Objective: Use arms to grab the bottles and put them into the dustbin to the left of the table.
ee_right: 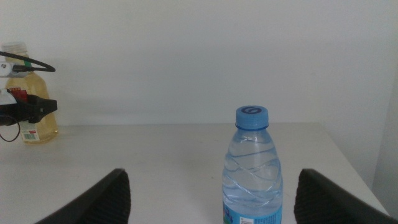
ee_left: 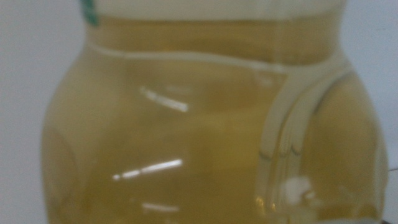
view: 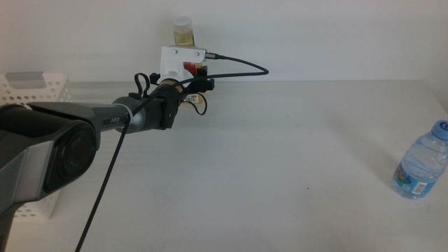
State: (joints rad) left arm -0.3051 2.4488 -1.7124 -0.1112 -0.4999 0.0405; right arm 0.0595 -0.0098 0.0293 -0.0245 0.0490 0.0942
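1. Dustbin: white, perforated, at left table edge; contents not visible.
2. Yellow-liquid bottle: upright at far table edge, pale cap, red-white label, amber liquid nearly filling it.
3. Left gripper: right at the bottle's body; jaws hidden in the wrist view, so grip cannot be told, possibly around it.
4. Water bottle: clear, blue cap, blue label, upright near right table edge.
5. Right gripper: jaws spread wide, water bottle standing ahead of them, untouched.
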